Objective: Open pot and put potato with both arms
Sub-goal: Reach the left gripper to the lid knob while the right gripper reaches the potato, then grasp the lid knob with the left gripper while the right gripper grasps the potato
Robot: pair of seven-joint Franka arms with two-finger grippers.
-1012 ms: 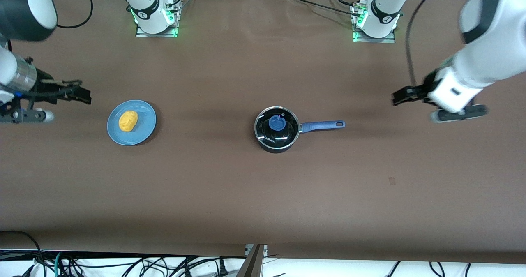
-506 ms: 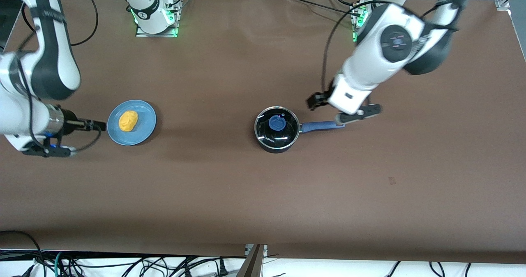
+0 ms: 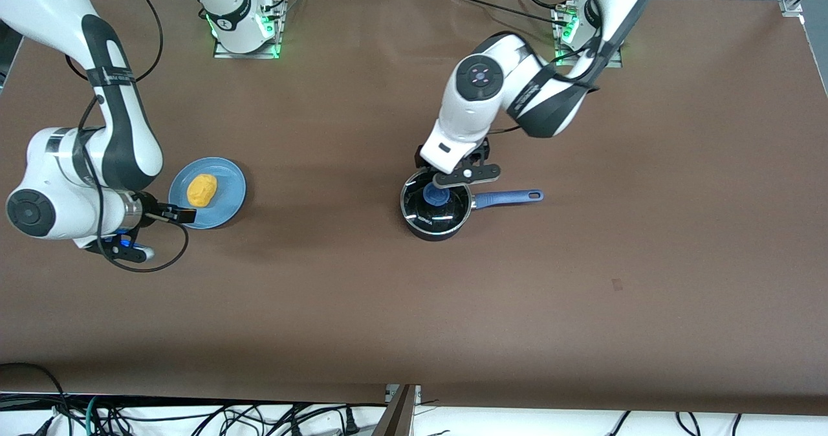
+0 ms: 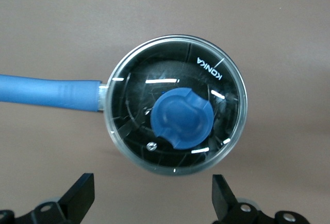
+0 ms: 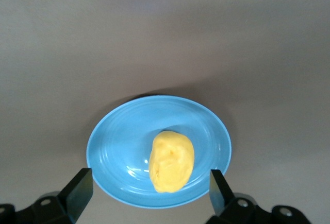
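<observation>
Partly hidden by the left gripper [image 3: 460, 176], whose fingers [image 4: 80, 195] are spread wide and hold nothing, the lid [image 4: 178, 118] covers the pot [image 3: 435, 204] mid-table. Toward the right arm's end, the potato [image 3: 200, 190] lies on the plate [image 3: 228, 200], under the equally wide, empty right gripper [image 3: 184, 216].

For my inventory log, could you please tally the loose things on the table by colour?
Blue: 1, the flat round light-blue plate.
Black with blue: 1, the black saucepan with a blue handle.
Clear with blue: 1, the glass lid with a blue knob.
Yellow-orange: 1, the lumpy potato.
Total: 4.
</observation>
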